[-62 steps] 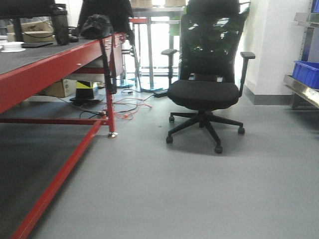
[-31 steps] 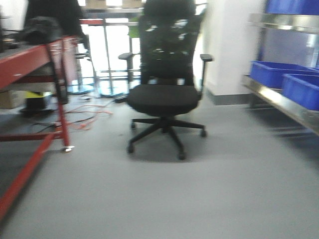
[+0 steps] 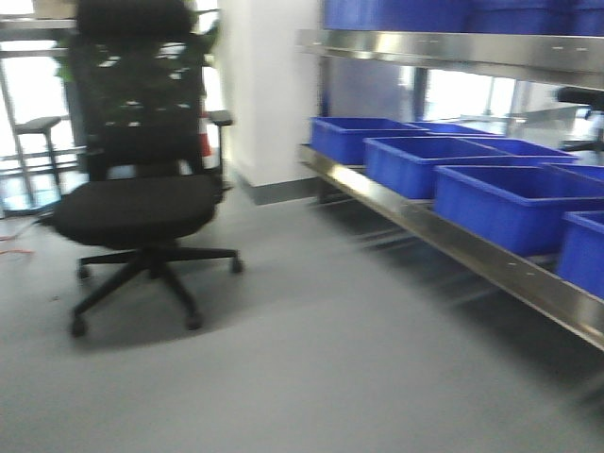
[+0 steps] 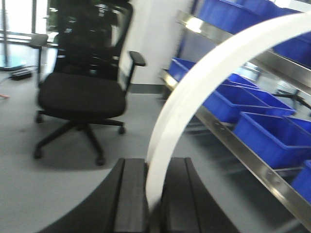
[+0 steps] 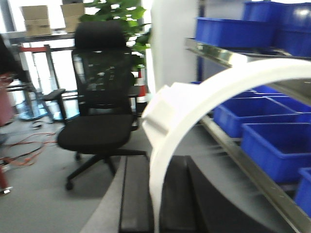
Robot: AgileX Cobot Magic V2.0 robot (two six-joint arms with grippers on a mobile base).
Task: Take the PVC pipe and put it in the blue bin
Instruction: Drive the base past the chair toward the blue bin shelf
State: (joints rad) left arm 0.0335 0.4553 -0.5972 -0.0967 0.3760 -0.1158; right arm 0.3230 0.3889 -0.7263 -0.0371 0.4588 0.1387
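Note:
In the left wrist view a white curved PVC pipe [image 4: 194,92] rises from between the black fingers and arcs up to the right. My left gripper [image 4: 154,165] is shut on its lower end. The right wrist view shows a white arc of PVC pipe [image 5: 194,102] with a blocky tab near its bend, and my right gripper [image 5: 156,162] is shut on it. Whether both hold one piece I cannot tell. Blue bins [image 3: 500,203] stand in a row on a low steel shelf [image 3: 453,241] to the right. Neither gripper shows in the front view.
A black office chair [image 3: 137,203] stands on the grey floor at the left, also seen as the chair [image 4: 80,92] and the chair [image 5: 99,121]. More blue bins [image 3: 444,11] sit on an upper shelf. A white wall corner [image 3: 269,94] lies behind the chair.
The front view has swung to the right. The red table has left the frame, the chair has slid to the left, and the shelf with blue bins has come into view.

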